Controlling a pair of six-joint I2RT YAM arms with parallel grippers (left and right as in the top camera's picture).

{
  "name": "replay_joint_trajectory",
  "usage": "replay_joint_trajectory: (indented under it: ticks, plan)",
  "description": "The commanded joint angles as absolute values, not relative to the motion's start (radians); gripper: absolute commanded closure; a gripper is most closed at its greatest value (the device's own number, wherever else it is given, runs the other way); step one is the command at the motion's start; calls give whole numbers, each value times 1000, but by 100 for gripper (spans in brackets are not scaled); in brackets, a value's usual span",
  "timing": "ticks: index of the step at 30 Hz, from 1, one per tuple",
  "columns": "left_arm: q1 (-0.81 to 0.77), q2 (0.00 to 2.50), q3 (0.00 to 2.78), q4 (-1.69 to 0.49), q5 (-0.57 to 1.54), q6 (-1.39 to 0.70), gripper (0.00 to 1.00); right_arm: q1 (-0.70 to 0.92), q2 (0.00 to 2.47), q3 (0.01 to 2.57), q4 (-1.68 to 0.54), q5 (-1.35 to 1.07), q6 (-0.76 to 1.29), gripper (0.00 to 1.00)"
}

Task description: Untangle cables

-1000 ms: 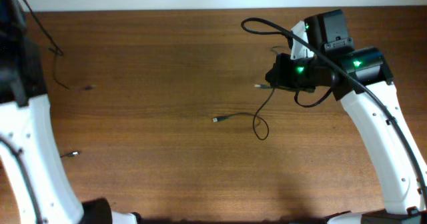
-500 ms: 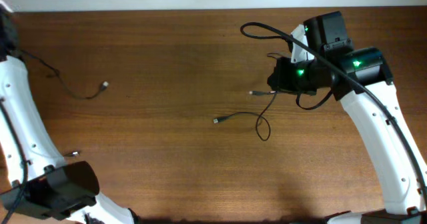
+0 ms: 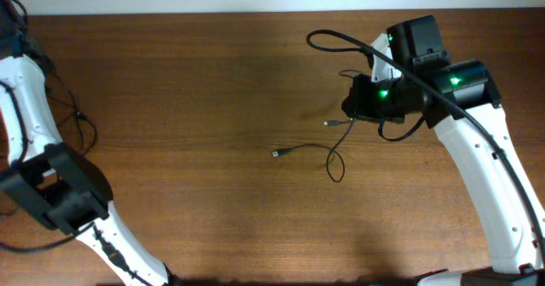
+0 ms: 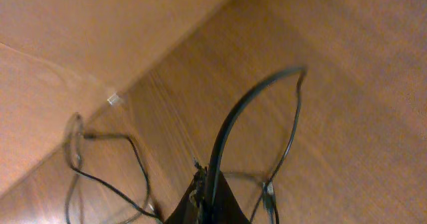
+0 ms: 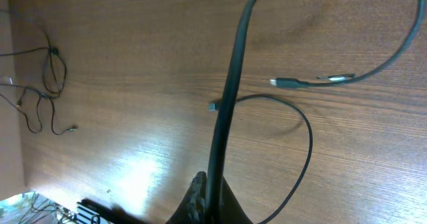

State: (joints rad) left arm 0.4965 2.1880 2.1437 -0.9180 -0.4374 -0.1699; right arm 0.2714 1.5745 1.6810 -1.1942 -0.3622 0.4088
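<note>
The right gripper point(image 5: 204, 199) is pinched shut on a black cable point(image 5: 225, 111), which rises straight out from between its fingers. Ahead of the fingertips, two small plug ends lie on the wooden table point(image 3: 196, 82). One plug point(image 5: 283, 83) sits slightly to the gripper's right. The other plug point(image 5: 213, 107) lies just beside the held strand, with a slack loop point(image 5: 308, 137) curling back toward the gripper.

The left gripper point(image 4: 205, 201) is also closed, on a black cord point(image 4: 230, 121) that arches up from its fingers and bends over to their right. Loose thin cords point(image 4: 100, 179) trail on the table to the left of those fingers, with a small pale connector point(image 4: 113, 99) farther out. Overhead, this gripper sits at the frame's far edge and is hard to make out. The bunched cords point(image 3: 78, 122) appear to hang just beside its arm.
</note>
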Motion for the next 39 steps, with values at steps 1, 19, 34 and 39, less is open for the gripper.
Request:
replay_joint_trajectory:
  ticks: [1,19,34,39]
  plan:
    - [500,2252,2143,-958,-396,-217,54,268,1577,1687,-1194,-338,396,96]
    - [400,1570,2178,-1192,408,-73,0,269,1577,1687,-1177,-335,396,92]
    - [-185,1813,1838,-1218,423,262,2,39,1577,1687,-1242,-331,327,22]
    - [-313,1963,1785,-1164,423,331,0,39,1578,1687,-1246,-331,324,22]
